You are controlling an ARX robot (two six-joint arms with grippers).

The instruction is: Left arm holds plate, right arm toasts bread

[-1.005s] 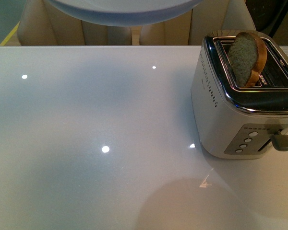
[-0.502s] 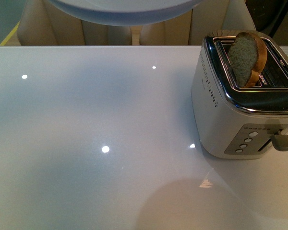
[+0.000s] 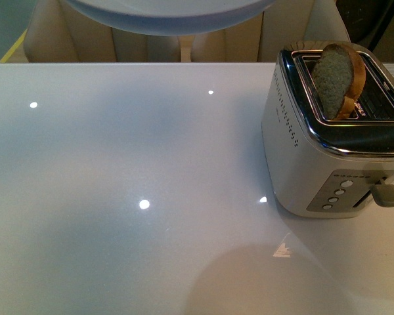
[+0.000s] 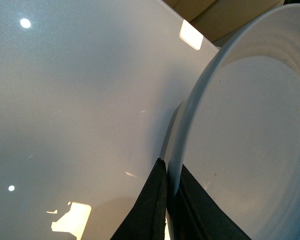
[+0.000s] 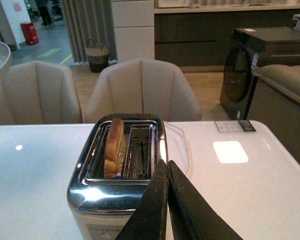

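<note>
The pale grey-blue plate [image 3: 164, 16] hangs at the top of the front view, above the table's far edge. In the left wrist view my left gripper [image 4: 168, 172] is shut on the plate's rim [image 4: 190, 115], one black finger on each side. The bread [image 3: 338, 79] stands upright in the left slot of the silver toaster [image 3: 328, 164], its rounded top sticking out; it also shows in the right wrist view [image 5: 113, 147]. My right gripper [image 5: 166, 165] is shut and empty, above the toaster's near right edge [image 5: 117, 192]. Neither arm shows in the front view.
The white glossy table [image 3: 131, 197] spreads left of the toaster. The toaster's lever [image 3: 384, 194] sits at its front right. Beige chairs [image 5: 142, 90] stand behind the table, with a dark cabinet [image 5: 265, 65] to the right.
</note>
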